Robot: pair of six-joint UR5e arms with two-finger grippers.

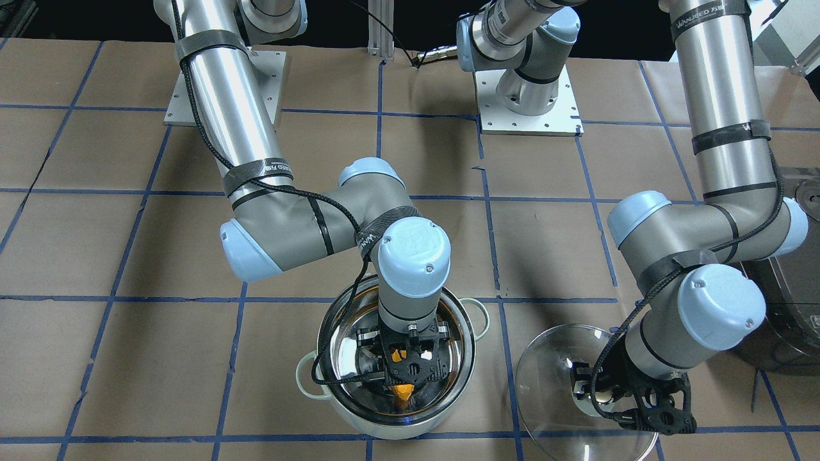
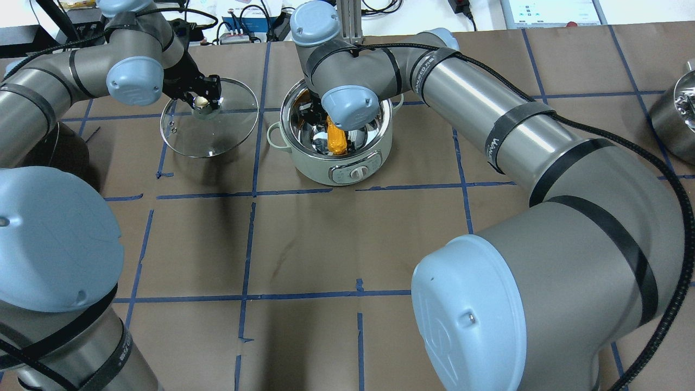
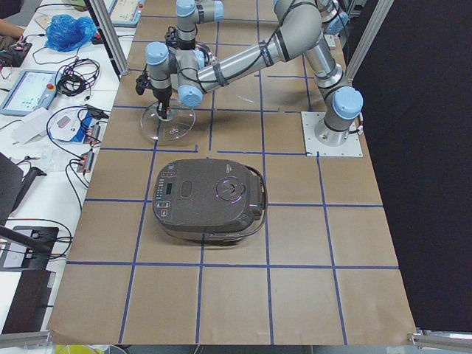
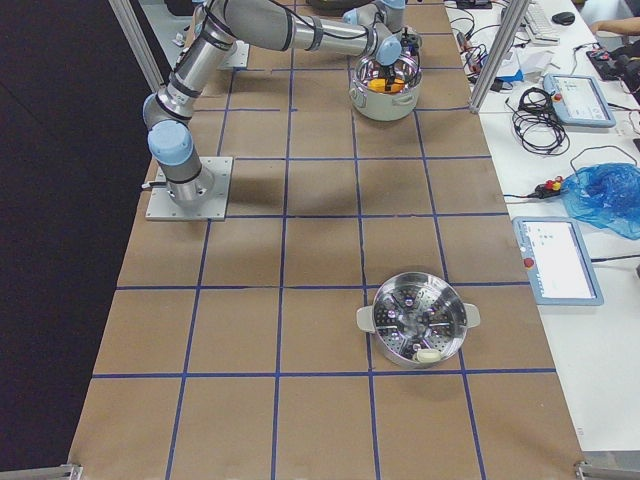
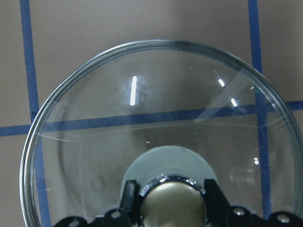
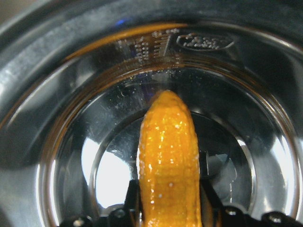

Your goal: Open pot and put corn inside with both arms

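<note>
inside the pot, corn sits gripped by right tool

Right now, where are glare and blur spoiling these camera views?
Right wrist view: the steel pot throws bright white reflections and its upper rim is blurred, while the corn is sharp; left wrist view: light streaks glare on the glass lid; overhead view: soft shadows darken the table.

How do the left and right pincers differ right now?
The left pincer grips the glass lid by its knob; the right pincer grips the corn. The left pincer is beside the pot, over the table; the right pincer reaches down inside the pot. Both are shut on their loads.
</note>
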